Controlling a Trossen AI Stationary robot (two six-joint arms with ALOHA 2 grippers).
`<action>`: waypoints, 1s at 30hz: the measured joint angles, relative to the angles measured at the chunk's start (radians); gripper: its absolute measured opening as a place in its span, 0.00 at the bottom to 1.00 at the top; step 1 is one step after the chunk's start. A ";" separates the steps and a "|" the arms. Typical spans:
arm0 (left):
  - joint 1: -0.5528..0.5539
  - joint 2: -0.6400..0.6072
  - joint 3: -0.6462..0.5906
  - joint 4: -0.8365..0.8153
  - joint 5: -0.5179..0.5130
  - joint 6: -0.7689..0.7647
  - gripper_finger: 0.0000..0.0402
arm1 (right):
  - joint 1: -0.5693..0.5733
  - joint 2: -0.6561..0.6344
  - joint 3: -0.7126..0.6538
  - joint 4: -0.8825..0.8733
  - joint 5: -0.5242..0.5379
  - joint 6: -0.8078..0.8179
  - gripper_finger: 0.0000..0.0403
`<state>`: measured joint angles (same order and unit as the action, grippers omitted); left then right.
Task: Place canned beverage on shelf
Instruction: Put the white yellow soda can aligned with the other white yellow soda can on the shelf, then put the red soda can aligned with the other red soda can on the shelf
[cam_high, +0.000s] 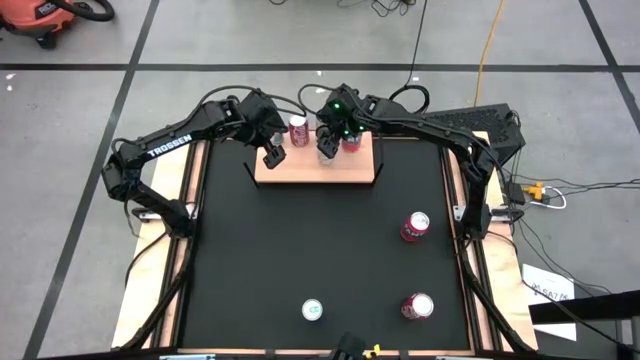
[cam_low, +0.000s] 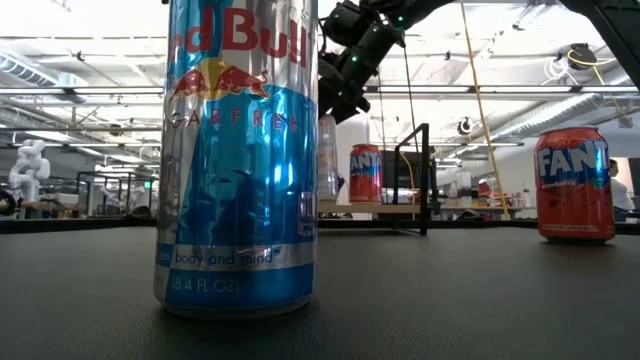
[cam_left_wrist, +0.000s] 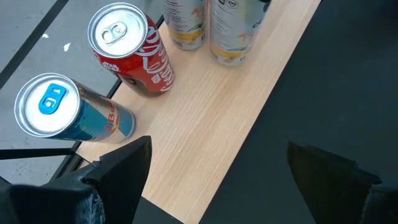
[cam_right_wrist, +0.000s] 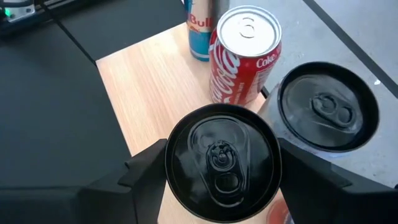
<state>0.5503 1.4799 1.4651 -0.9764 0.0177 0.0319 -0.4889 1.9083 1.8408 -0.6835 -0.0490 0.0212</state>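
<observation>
The shelf (cam_high: 318, 172), a light-wood board, lies at the table's far middle. On it stand a Red Bull can (cam_left_wrist: 68, 115), a Coke can (cam_left_wrist: 134, 53), a pale black-topped can (cam_right_wrist: 326, 106) and a Fanta can (cam_low: 365, 172). My right gripper (cam_right_wrist: 221, 177) is shut on another pale black-topped can (cam_right_wrist: 221, 158) over the board's middle (cam_high: 326, 142). My left gripper (cam_left_wrist: 217, 180) hangs open above the board's left end (cam_high: 272, 155), near the Red Bull can, with nothing between its fingers. My right gripper pinches the black-topped can between its two fingers (cam_right_wrist: 146, 168), on opposite sides of the wall just under the rim (cam_right_wrist: 173, 163). The fingers slant down from the table's right. The can stays upright, with its base (cam_low: 328, 196) at the board's level; whether it rests there I cannot tell.
On the black tabletop stand two Fanta cans (cam_high: 414, 226) (cam_high: 417, 306) at the right and a Red Bull can (cam_high: 313, 310) near the front edge. A black wire bracket (cam_low: 425, 178) rises at the shelf's right end. Cables lie on the floor beyond the table.
</observation>
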 joint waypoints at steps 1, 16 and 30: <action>0.000 0.000 0.000 0.000 0.000 0.000 0.91 | 0.000 0.000 -0.002 0.004 0.000 0.000 0.61; 0.000 0.000 0.000 0.001 0.000 0.001 0.91 | 0.019 -0.005 -0.065 0.062 -0.003 0.019 0.65; 0.000 0.000 0.000 -0.008 0.000 0.001 0.91 | 0.023 -0.008 -0.068 0.056 -0.006 0.047 0.90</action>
<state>0.5503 1.4803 1.4654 -0.9843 0.0177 0.0330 -0.4664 1.9001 1.7733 -0.6274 -0.0549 0.0677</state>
